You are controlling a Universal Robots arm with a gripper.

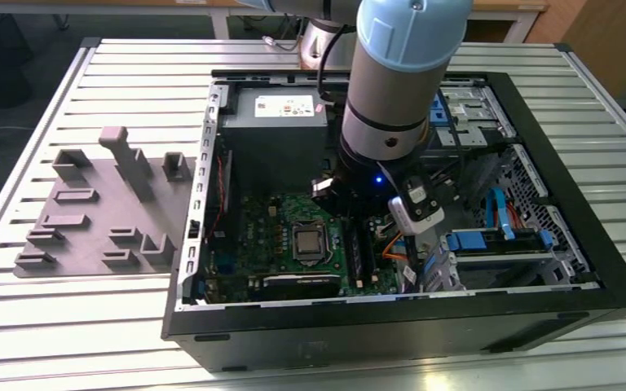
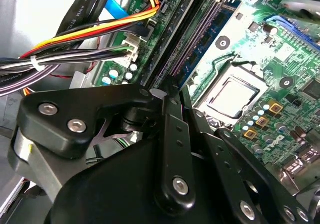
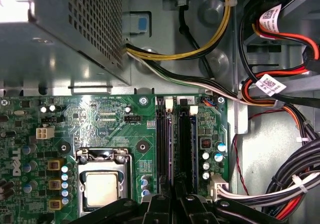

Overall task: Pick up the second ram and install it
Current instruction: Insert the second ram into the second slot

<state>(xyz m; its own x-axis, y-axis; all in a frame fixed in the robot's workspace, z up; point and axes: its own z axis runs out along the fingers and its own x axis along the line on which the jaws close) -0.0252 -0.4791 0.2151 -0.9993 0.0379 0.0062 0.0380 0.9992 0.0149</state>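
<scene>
1. The gripper (image 2: 169,92) hangs low inside the computer case (image 1: 574,269), right over the motherboard's memory slots (image 3: 185,144); in the second wrist view its fingers (image 2: 172,134) look drawn together at the tips.
2. I cannot tell whether anything is pinched between them.
3. The second ram (image 2: 196,54), I judge, is the thin stick standing edge-on in a slot beneath the tips, beside the processor socket (image 2: 231,95); closed tips suit pressing it home.
4. In the exterior view the gray holder (image 1: 95,212) lies at nine o'clock from the case.

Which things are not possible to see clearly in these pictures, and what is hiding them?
- second ram: cannot be told apart from the memory slots in either wrist view.
- Near ends of the slots: covered by the gripper in both wrist views.
- Far ends of the slots, exterior view: hidden behind the arm.
</scene>
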